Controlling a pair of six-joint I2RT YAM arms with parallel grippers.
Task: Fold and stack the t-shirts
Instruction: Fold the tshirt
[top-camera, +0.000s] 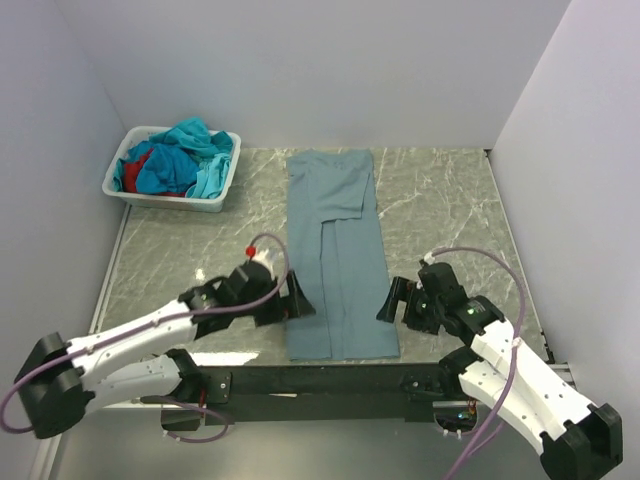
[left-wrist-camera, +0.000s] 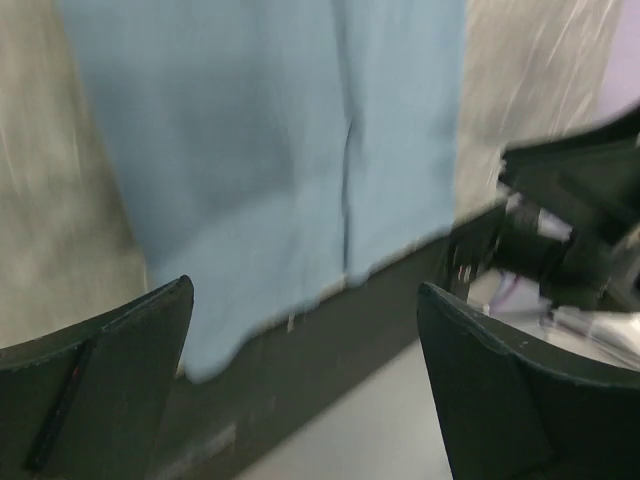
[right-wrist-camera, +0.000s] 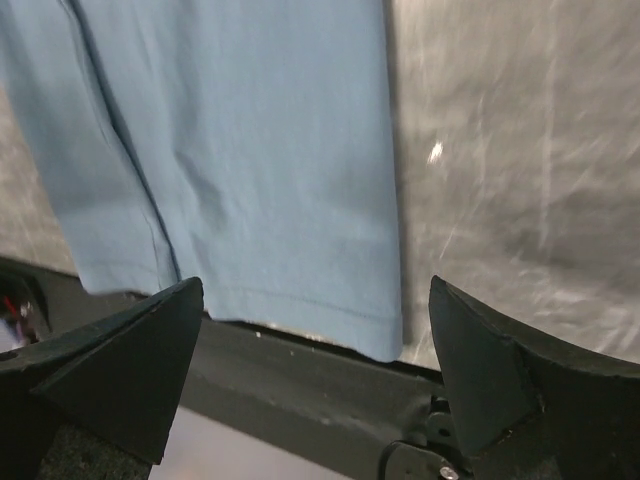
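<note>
**Worktop**: grey-green marbled slab under both end effectors. Bare stone runs outward from the right end effector to the side wall, and outward from the left end effector as well.

**Grey-blue t-shirt**: plain, laid flat as a long narrow strip with its sides folded in. It lies between the two end effectors and stretches away ahead of them toward the back wall. The folded edges meet in a seam down the middle. The stitched near hem sits at the worktop's near edge, against the rail.

**Black rail**: runs along the near edge, below both end effectors.

**White basket**: far ahead and to the left of the left end effector, well apart from it, in the back corner.

**T-shirt heap in the basket**: teal, blue and red cloth, bunched.

**Left end effector**: jaws spread wide, holding nothing, at the strip's left long edge near the hem. Whether it touches the cloth cannot be told.

**Right end effector**: jaws spread wide, holding nothing, just beside the strip's right long edge.
</note>
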